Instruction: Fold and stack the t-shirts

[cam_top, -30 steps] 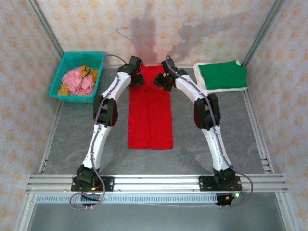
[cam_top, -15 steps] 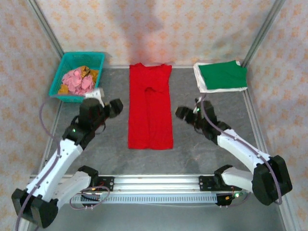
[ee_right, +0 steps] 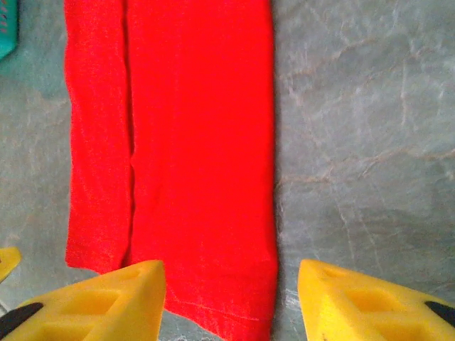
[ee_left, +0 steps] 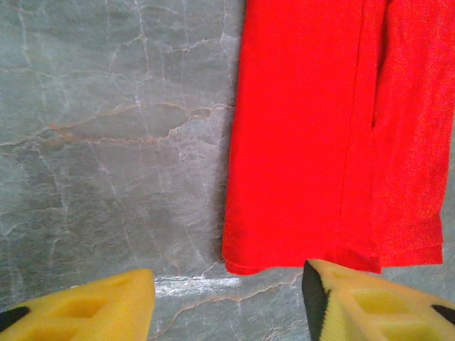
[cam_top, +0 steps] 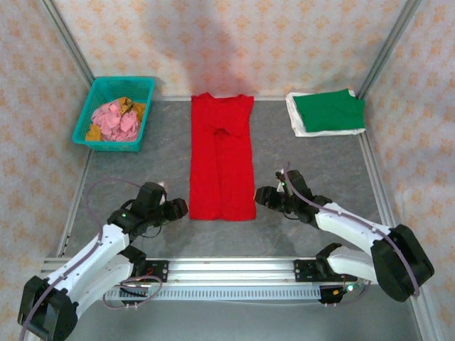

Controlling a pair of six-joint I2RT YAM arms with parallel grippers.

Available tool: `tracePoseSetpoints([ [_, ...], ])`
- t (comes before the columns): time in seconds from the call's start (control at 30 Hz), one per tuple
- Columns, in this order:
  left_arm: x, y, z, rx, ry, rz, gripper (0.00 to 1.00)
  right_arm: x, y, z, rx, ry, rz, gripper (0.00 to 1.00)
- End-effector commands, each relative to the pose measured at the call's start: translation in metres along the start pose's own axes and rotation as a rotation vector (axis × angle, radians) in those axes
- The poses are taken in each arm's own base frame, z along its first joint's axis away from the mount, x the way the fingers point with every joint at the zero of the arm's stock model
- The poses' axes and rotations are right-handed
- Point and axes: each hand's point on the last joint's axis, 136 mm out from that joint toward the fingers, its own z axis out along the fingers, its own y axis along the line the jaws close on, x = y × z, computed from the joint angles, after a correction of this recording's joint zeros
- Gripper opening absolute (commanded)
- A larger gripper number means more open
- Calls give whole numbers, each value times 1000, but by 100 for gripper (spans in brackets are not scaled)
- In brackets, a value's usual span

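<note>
Tabletop (cam_top: 334, 163): grey, marbled, boxed in by patterned walls, with a metal rail (cam_top: 234, 270) across the near edge.
Red t-shirt (cam_top: 222, 156): folded into a long narrow strip, lying flat in the middle of the tabletop. Its collar is at the far end and its hem at the near end. A fold line runs down its length.
Green t-shirt (cam_top: 328, 111): folded into a rectangle in the far right corner, resting on top of the white one.
White t-shirt (cam_top: 293, 114): folded beneath the green one, showing as a border along its left and near sides.
Basket (cam_top: 124, 79): teal plastic, far left corner, well apart from the shirts. It holds crumpled pink cloth (cam_top: 117, 119) and some yellowish pieces.
Left arm (cam_top: 92, 256): stretched low over the near left of the tabletop.
Left end effector (cam_top: 178, 208): just beside the near left corner of the red t-shirt. It is released, grasping nothing. In the wrist view its yellow fingers (ee_left: 78, 305) stand wide apart with the hem corner between them.
Right arm (cam_top: 348, 224): reaching in low from the near right.
Right end effector (cam_top: 261, 196): just beside the near right corner of the red t-shirt. It is released, jaws spread. In its wrist view the hem corner lies flat between the two yellow fingers (ee_right: 370, 298), and I cannot tell whether they touch the cloth.
</note>
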Motion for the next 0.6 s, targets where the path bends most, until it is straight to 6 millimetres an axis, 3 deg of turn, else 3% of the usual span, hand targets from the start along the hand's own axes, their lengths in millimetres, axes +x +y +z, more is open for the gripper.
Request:
tracePoseSetpoints([
  [0.0, 1, -3, 11, 10, 11, -8, 54, 2, 11, 5, -71, -3, 14, 50],
  [0.33, -5, -5, 29, 4, 10, 5, 46, 31, -2, 21, -44, 99, 19, 47],
  [0.57, -1, -5, 38, -11, 21, 28, 45, 36, -11, 30, -21, 117, 21, 44],
])
